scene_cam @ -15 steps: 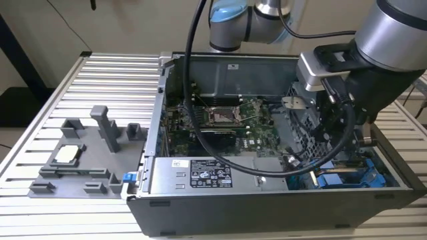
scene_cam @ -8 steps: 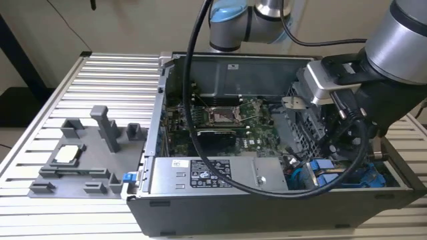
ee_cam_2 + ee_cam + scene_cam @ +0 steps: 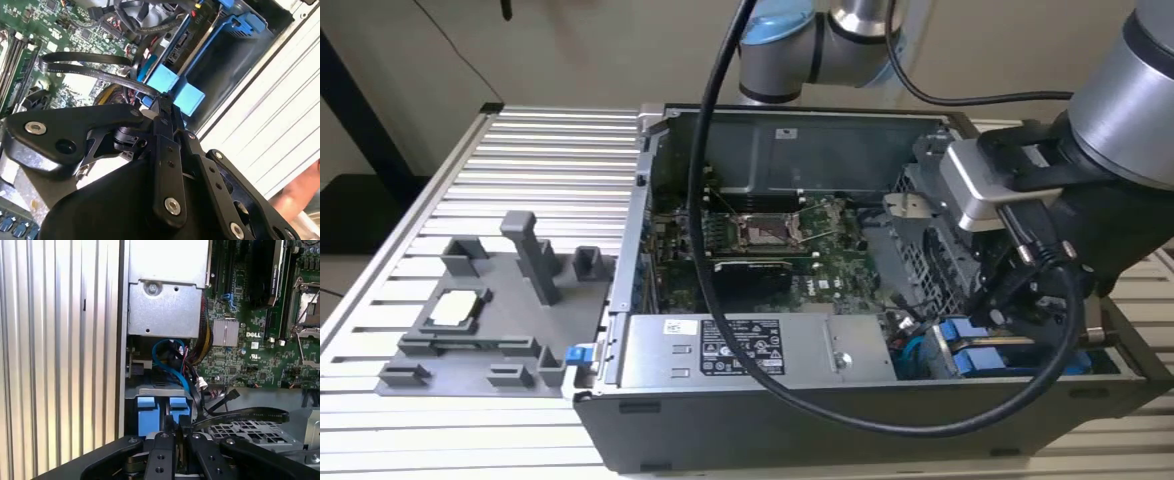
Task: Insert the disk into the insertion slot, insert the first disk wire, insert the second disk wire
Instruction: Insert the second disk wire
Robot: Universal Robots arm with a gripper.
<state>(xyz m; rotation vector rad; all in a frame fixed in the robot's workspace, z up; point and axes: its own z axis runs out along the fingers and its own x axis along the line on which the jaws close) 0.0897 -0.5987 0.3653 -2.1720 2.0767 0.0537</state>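
Seating stage: disk [image 3: 162,409] in insertion slot [image 3: 235,55], just ahead of gripper [image 3: 175,440].
Gripper: narrow, gripping flat black wire [image 3: 240,416].
Wires: unverified.

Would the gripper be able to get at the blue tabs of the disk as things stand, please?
Probably yes. The gripper hangs right above the disk's blue tabs, at the corner of the open computer case. A flat black cable runs close beside its fingertips but does not cover the tabs.
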